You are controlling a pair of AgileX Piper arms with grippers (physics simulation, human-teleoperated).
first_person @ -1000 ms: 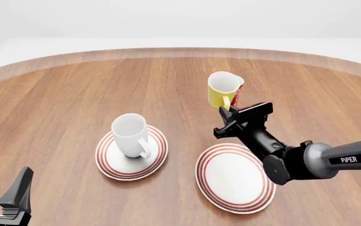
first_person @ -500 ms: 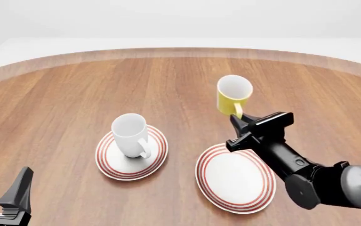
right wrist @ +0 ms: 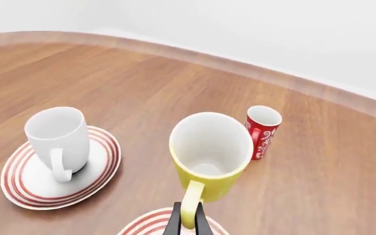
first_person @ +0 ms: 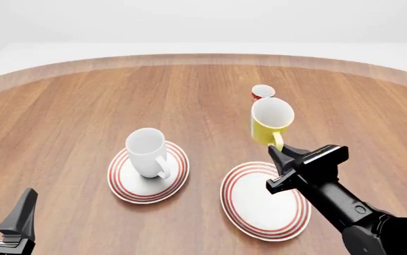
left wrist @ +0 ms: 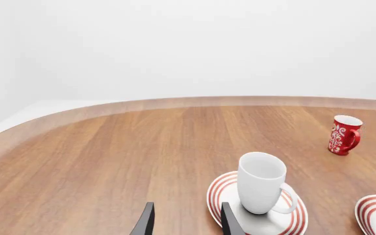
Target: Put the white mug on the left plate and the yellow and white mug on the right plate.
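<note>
I am gripping the small, rigid yellow-and-white ceramic mug (right wrist: 209,152) by its thin handle, my right hand (right wrist: 186,221) pinched closed there, likely slippery.

The white mug (first_person: 146,152) is plain white. The yellow and white mug (first_person: 270,123) is yellow outside, white inside. Both plates, left plate (first_person: 122,186) and right plate (first_person: 260,204), are white with thin red rings. The red cup (right wrist: 262,131) has white patterning. The counter (first_person: 69,117) is brown wood grain.

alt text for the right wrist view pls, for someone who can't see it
The right gripper is shut on the handle of the yellow and white mug, held above a wooden table. Beyond it a slim red cup stands on the table, and to one side the white mug stands on the left plate.
</note>
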